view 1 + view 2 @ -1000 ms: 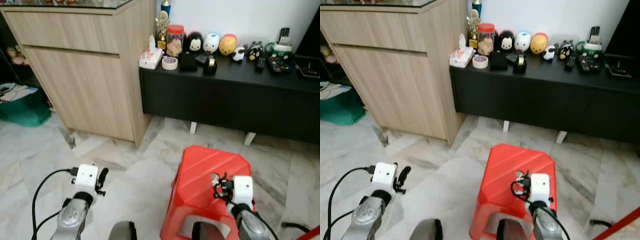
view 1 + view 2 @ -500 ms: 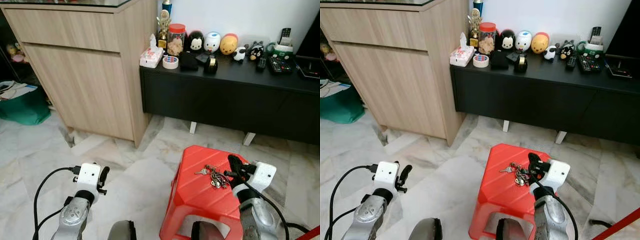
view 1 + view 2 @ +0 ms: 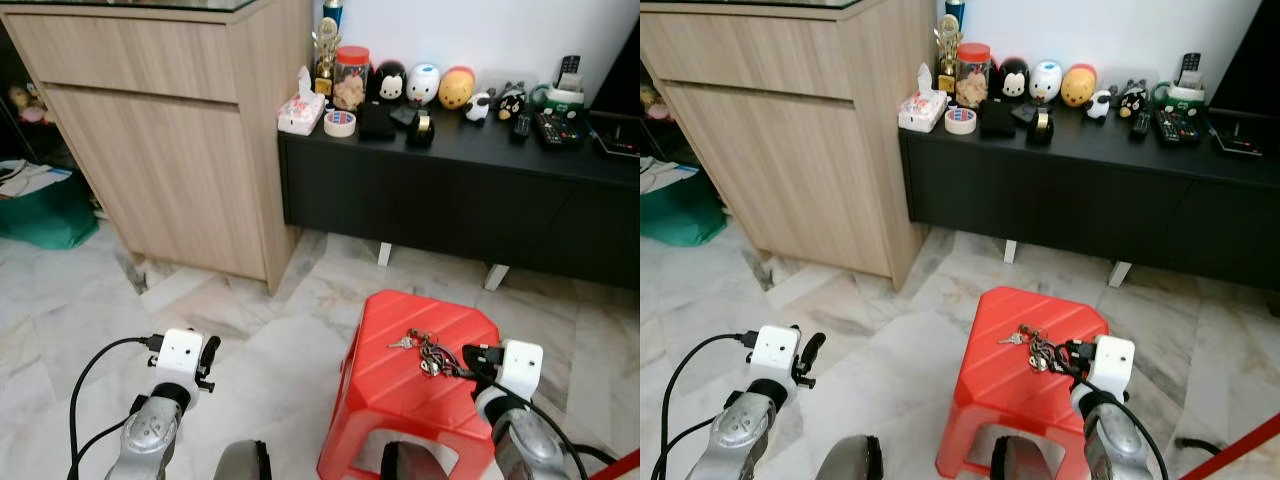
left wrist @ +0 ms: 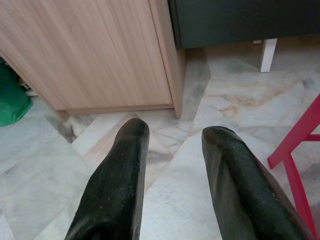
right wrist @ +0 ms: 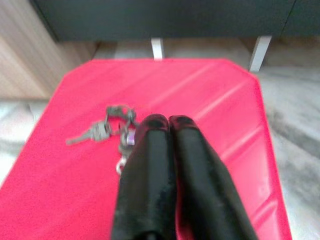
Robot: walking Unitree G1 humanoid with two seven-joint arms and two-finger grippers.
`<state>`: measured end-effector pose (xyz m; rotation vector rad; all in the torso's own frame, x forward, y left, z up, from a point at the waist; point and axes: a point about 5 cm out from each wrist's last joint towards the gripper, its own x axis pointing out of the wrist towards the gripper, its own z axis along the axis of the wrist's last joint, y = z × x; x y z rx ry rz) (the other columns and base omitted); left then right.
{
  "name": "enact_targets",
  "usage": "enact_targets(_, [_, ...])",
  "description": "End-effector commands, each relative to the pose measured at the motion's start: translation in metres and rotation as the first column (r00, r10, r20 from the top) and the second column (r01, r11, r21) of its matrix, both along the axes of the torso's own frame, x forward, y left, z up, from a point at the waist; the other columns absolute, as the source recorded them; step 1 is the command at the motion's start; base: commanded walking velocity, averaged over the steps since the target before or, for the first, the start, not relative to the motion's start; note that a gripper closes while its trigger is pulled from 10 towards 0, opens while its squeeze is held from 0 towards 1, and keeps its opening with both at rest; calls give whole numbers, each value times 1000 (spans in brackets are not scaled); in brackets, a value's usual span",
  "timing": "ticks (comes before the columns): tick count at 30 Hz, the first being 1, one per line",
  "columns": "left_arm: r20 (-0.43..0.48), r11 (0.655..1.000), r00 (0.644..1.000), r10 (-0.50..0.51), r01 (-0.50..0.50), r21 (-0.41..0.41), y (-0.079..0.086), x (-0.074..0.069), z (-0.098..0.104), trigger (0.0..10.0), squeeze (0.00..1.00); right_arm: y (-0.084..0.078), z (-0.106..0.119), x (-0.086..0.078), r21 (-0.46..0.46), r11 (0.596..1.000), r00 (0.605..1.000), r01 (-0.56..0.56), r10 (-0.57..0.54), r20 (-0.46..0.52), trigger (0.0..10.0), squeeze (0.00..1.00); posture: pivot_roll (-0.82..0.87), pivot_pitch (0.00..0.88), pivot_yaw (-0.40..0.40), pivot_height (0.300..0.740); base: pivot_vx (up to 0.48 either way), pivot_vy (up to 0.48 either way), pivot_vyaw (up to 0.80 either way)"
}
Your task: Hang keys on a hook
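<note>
i have the keys [image 3: 421, 350] lying on top of the red stool [image 3: 400, 395], a loose bunch with one key sticking out toward my left, near the middle of the stool top. my right gripper [image 5: 168, 121] sits low over the stool top just beside the bunch, on its right side, with both black fingers pressed together so there is no gap between the tips; from the wrist camera the keys lie next to the left finger [image 5: 150, 165], and i can't tell whether anything is touching them. my left gripper [image 4: 175, 135] hangs out over the marble floor [image 3: 250, 330] well to the left of the stool, its two fingers spread apart with nothing between them. ahead of me stands a light wooden cabinet [image 3: 170, 140], and to its right a low black sideboard [image 3: 460, 190] against the white wall, crowded with small figurines, a jar, a roll of tape and remotes.
</note>
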<state>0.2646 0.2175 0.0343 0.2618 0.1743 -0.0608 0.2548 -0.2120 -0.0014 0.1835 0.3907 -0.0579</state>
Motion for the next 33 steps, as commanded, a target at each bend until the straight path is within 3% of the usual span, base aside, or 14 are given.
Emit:
enact_targets(1, [-2, 1000, 1000, -2, 2, -7, -2, -1, -2, 10000, 0, -2, 6, 9, -28, 1000, 1000, -11, 11, 10, 10000, 1000, 72, 0, -42, 602, 0, 0, 0])
enact_targets(9, [-1, 1000, 1000, 0, 0, -23, -4, -2, -3, 10000, 0, 2, 7, 15, -26, 999, 1000, -20, 21, 12, 10000, 1000, 78, 0, -50, 602, 0, 0, 0])
enact_targets(10, [-1, 1000, 1000, 1, -1, -26, -5, -2, -3, 10000, 0, 3, 7, 15, -29, 999, 1000, -26, 26, 9, 10000, 0, 77, 0, -49, 602, 0, 0, 0])
enact_targets(23, [-1, 999, 1000, 4, -4, -53, -6, -2, -3, 10000, 0, 8, 0, 15, -105, 989, 994, -102, 99, -39, 10000, 0, 81, 0, -58, 602, 134, 0, 78])
enact_targets(33, [-9, 999, 1000, 8, -9, -41, -4, -3, -4, 10000, 0, 10, -1, 17, -81, 994, 997, -68, 65, -41, 10000, 0, 83, 0, -53, 602, 216, 0, 185])
